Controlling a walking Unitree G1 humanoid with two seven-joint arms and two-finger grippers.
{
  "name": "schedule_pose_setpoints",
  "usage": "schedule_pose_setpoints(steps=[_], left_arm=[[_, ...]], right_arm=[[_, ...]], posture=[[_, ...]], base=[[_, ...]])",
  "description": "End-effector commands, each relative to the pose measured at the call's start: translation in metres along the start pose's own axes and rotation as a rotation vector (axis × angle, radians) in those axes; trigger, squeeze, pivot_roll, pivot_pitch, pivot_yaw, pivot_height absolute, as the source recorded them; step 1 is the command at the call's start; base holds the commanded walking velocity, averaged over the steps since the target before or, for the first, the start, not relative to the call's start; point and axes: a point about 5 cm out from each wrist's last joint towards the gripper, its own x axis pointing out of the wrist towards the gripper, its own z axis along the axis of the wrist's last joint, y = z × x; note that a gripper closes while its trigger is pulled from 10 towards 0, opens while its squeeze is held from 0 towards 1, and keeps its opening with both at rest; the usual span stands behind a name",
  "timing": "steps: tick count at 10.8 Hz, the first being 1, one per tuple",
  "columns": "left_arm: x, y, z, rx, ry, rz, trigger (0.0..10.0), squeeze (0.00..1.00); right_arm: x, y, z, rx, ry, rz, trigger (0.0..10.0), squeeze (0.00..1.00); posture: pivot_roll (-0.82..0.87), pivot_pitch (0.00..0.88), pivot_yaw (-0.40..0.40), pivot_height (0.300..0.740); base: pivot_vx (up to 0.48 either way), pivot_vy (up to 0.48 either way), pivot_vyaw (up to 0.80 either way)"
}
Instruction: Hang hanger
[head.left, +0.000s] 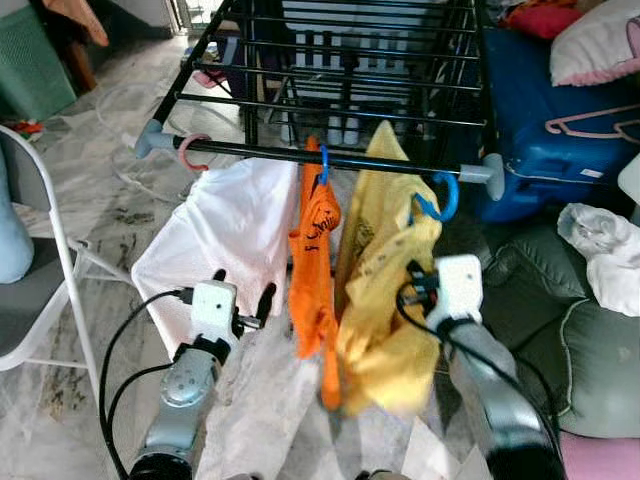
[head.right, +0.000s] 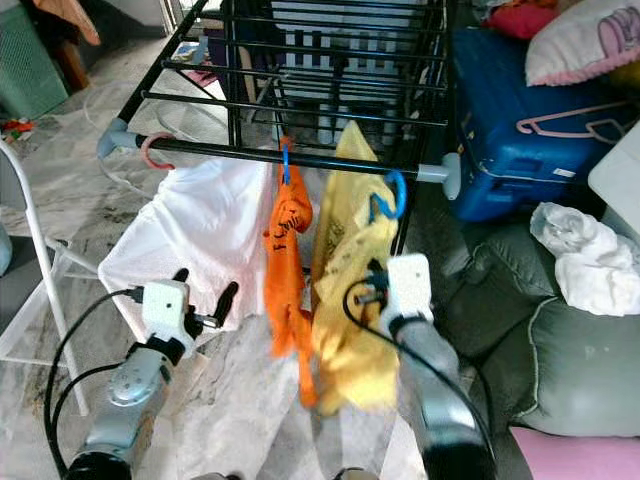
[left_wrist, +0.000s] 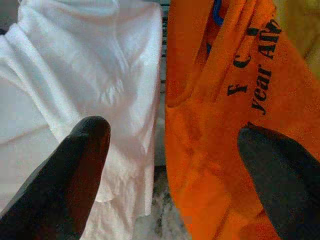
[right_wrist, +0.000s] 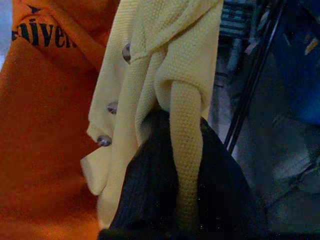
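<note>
Head view: a blue hanger (head.left: 440, 200) carrying a yellow shirt (head.left: 385, 290) is near the drying rack's front bar (head.left: 330, 157), contact unclear. Left wrist: left gripper (left_wrist: 170, 175) spread wide before an orange shirt (left_wrist: 225, 125). Right wrist: right gripper (right_wrist: 175, 200) clenched on yellow cloth.

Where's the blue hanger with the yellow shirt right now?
The blue hanger is just by the drying rack's front rail near its right end, just right of the orange shirt, above the right claw gripping the yellow shirt.
</note>
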Motion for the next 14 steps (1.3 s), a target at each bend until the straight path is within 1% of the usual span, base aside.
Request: schedule_pose_setpoints(steps=[1,2,3,5,6,7,10,12,14], left_arm=[[-0.005,0.004,-0.002,0.016,0.019,0.011,10.0,0.00],[-0.006,0.004,-0.003,0.011,0.025,0.015,10.0,0.00],[-0.004,0.001,-0.004,0.006,0.030,0.015,10.0,0.00],[0.000,-0.002,-0.004,0.000,0.034,0.011,10.0,0.00],[0.002,-0.004,-0.003,-0.002,0.035,0.009,10.0,0.00],[0.003,-0.004,-0.003,-0.002,0.035,0.012,10.0,0.00],[0.003,-0.003,-0.004,-0.005,0.038,0.022,10.0,0.00],[0.003,-0.004,-0.004,-0.006,0.040,0.023,10.0,0.00],[0.004,-0.004,-0.004,-0.005,0.042,0.020,10.0,0.00]], right_arm=[[0.010,-0.005,0.012,0.032,-0.024,-0.011,10.0,0.00],[0.015,-0.008,0.020,0.010,-0.037,-0.023,10.0,0.00],[0.025,-0.011,0.028,0.047,-0.011,-0.056,10.0,0.00],[0.040,-0.011,0.040,0.067,0.005,-0.056,10.0,0.00],[0.047,-0.010,0.041,0.094,0.052,-0.059,10.0,0.00],[0.051,-0.008,0.040,0.128,0.091,-0.056,10.0,0.00],[0.057,-0.003,0.034,0.145,0.157,-0.033,10.0,0.00],[0.054,0.002,0.018,0.139,0.228,-0.012,10.0,0.00],[0.049,0.004,0.006,0.134,0.263,-0.008,10.0,0.00]], posture=[[-0.06,0.124,0.023,0.740],[-0.06,0.121,0.020,0.740],[-0.06,0.121,0.020,0.740],[-0.05,0.111,0.013,0.740],[-0.05,0.111,0.013,0.740],[-0.04,0.102,0.005,0.740],[-0.04,0.098,-0.001,0.740],[-0.04,0.099,0.000,0.740],[-0.04,0.098,0.003,0.740]], base=[[0.000,0.000,0.00],[0.000,0.000,0.00],[0.000,0.000,0.00],[0.000,0.000,0.00],[0.000,0.000,0.00],[0.000,0.000,0.00],[0.000,0.000,0.00],[0.000,0.000,0.00],[0.000,0.000,0.00]])
